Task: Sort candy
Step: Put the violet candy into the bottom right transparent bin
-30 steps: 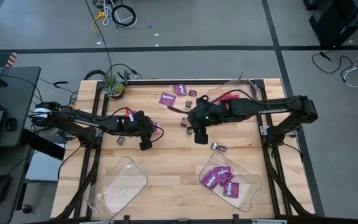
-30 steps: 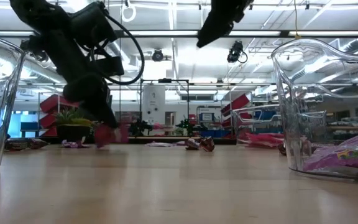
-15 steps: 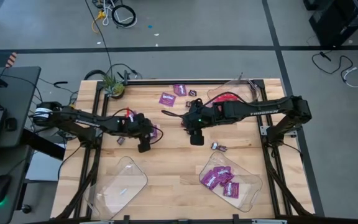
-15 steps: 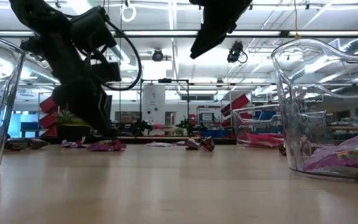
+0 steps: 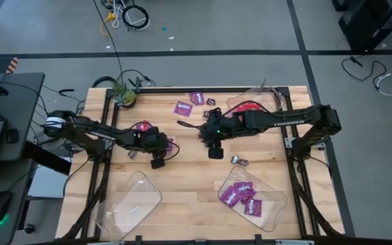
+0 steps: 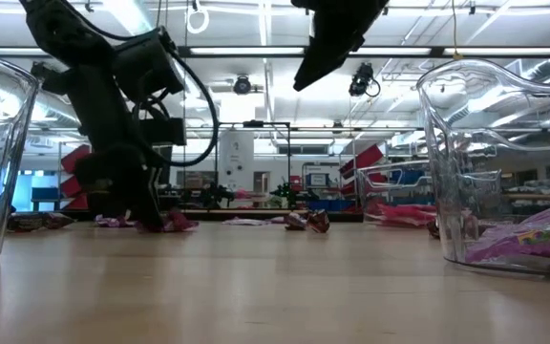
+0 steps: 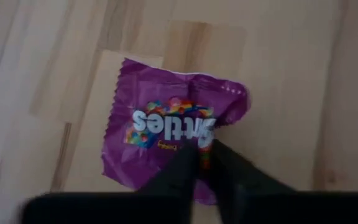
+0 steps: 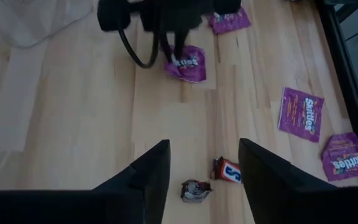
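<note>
A flat purple Skittles packet [image 7: 166, 134] lies on the wood left of the table's middle [image 5: 171, 143], and my left gripper [image 7: 202, 160] is down at it, shut on its edge. In the low view that packet [image 6: 178, 222] rests on the table beside the left fingers [image 6: 147, 212]. My right gripper [image 8: 201, 171] hangs open above the table's middle [image 5: 209, 133], over a small brown wrapped piece [image 8: 195, 190] and a red-and-white piece [image 8: 227, 169]. Three more purple packets [image 8: 299, 110] lie toward the far edge. My left gripper pinches the purple packet between its two fingers at one edge [image 7: 199, 149], near a crumpled corner. The fingers come from above, pointing down. The packet lies flat on the table, its printed face up.
A clear tray [image 5: 133, 200] stands near-left, another with several purple packets [image 5: 249, 197] near-right, and a third holding red packets [image 5: 252, 106] far-right. A small plant [image 5: 123, 95] sits at the far-left corner. One wrapped piece [image 5: 239, 160] lies right of the middle.
My left gripper has come down. The purple packet, held just off the wood a second ago, now lies on the table at the fingers. My right gripper has shifted a little toward the table's left and stayed open.
</note>
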